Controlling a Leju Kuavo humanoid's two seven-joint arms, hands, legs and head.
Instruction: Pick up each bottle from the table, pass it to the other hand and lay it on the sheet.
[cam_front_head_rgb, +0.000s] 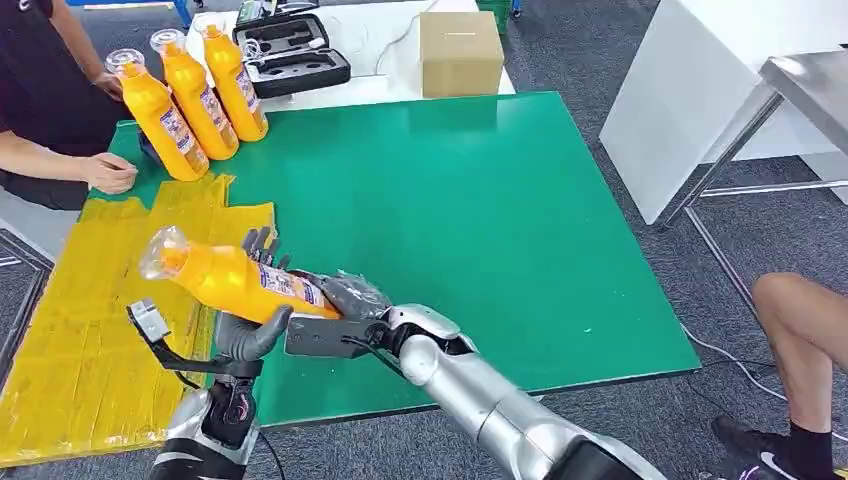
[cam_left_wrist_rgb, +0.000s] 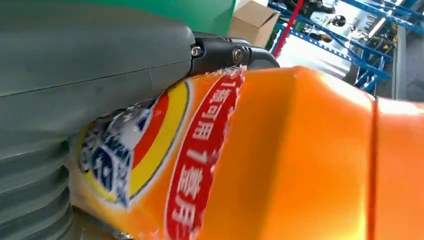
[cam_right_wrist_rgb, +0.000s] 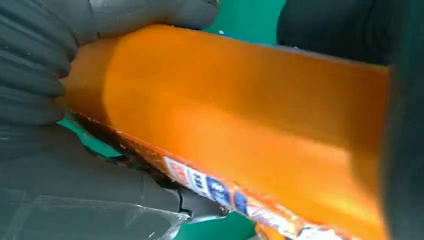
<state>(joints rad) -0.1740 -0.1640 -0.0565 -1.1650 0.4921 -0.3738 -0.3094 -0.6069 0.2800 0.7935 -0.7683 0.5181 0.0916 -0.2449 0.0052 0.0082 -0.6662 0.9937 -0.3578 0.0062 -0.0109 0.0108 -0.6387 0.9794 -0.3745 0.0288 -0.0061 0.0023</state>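
Above the near left corner of the green desk (cam_front_head_rgb: 480, 200), we see an orange plastic bottle with a clear cap and a printed label (cam_front_head_rgb: 235, 280) lying almost level in the air, cap end out to the robot's left and slightly raised, base end toward the right. Both hands are on it at once. Our left robot hand (cam_front_head_rgb: 250, 320) cups the middle of the bottle from below, thumb curled up the near side and dark fingers showing behind the far side. Our right robot hand (cam_front_head_rgb: 345, 298) closes round the base end; in the right wrist view its grey fingers (cam_right_wrist_rgb: 150, 12) wrap over the orange body.

We judge this to be the handover itself, with the left robot hand nearer the target. The crinkled yellow plastic sheet (cam_front_head_rgb: 90, 340) lies below and to the left of the cap end, so the bottle's long axis already points across it.

Well apart, at the far left corner, three more orange bottles (cam_front_head_rgb: 195, 95) stand upright, just beside a person's hand (cam_front_head_rgb: 110, 172).
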